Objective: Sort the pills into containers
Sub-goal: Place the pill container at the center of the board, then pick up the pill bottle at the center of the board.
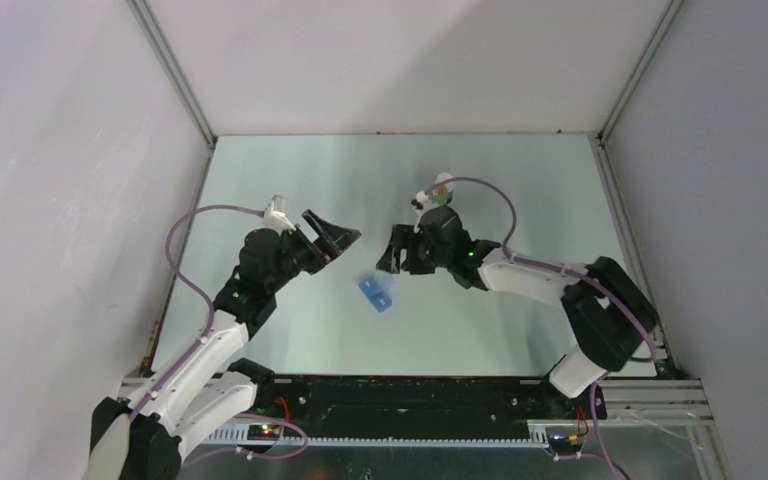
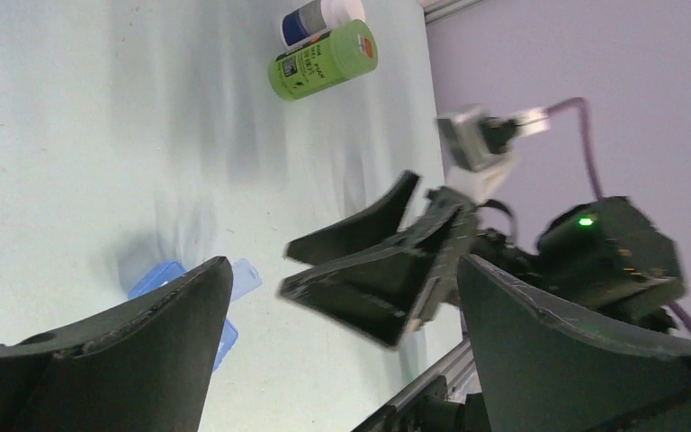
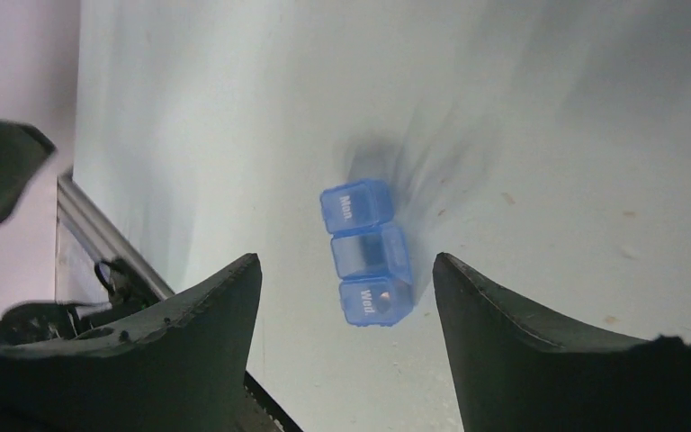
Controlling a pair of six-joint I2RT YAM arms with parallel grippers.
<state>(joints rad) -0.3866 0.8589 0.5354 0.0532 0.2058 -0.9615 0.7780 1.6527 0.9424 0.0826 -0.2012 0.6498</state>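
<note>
A blue pill organiser (image 1: 375, 293) lies on the table between the two arms. In the right wrist view the pill organiser (image 3: 366, 252) shows lids marked Mon. and Wed., and a small pill (image 3: 381, 304) shows through the Wed. lid. The middle compartment's lid stands open. My right gripper (image 3: 345, 261) is open above and short of the organiser, holding nothing; in the top view the right gripper (image 1: 397, 252) points left. My left gripper (image 2: 344, 265) is open and empty, and its finger partly hides the organiser (image 2: 157, 281). In the top view the left gripper (image 1: 335, 240) hangs up and left of the organiser.
A green bottle (image 2: 324, 60) stands upright at the far part of the table, with a white bottle with a blue label (image 2: 319, 18) beside it. From above the bottles (image 1: 443, 190) sit just behind my right wrist. Grey walls close in the table.
</note>
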